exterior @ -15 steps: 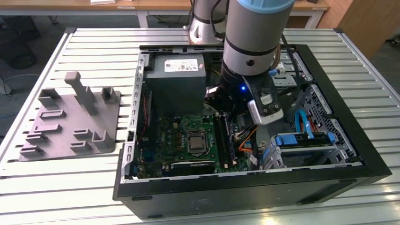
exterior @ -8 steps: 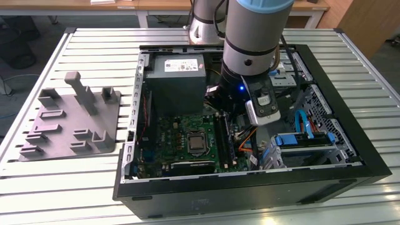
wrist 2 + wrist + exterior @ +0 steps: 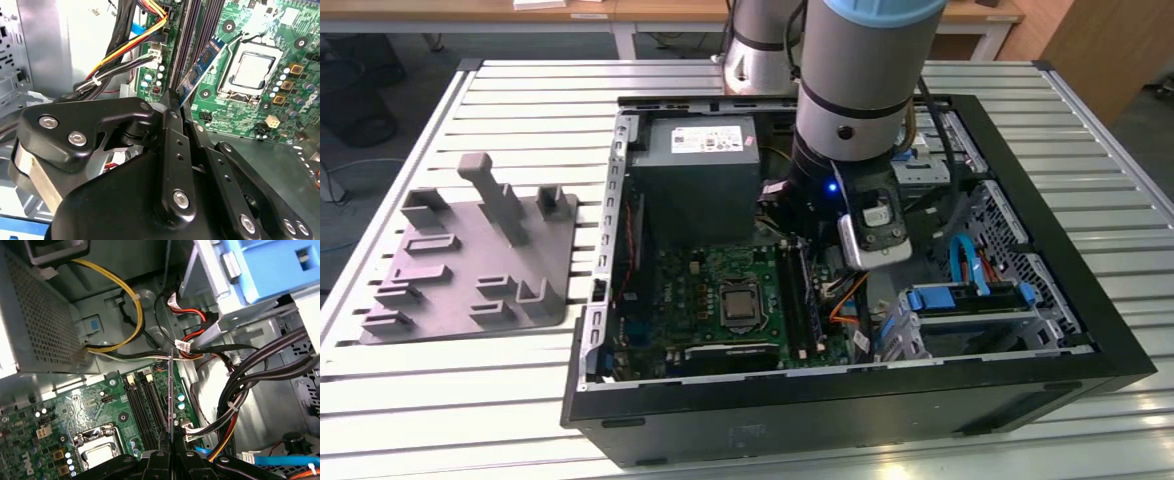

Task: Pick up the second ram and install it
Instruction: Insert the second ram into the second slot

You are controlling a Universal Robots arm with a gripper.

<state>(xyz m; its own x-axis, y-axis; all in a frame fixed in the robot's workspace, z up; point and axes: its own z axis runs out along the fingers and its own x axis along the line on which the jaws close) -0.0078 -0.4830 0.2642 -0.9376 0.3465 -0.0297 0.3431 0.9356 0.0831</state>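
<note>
My gripper, jaws clamped on the second ram, hangs above the black slots, mid-frame in the exterior view; I reckon a slight tilt could jam it

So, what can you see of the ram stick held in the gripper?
The second ram is a thin, narrow circuit-board strip, bluish green with small dark chips. The gripper is shut on one end; the rest juts out over the motherboard, beside the long black memory slots. In the first wrist view it shows edge-on. Whether it touches a slot is unclear.
</note>
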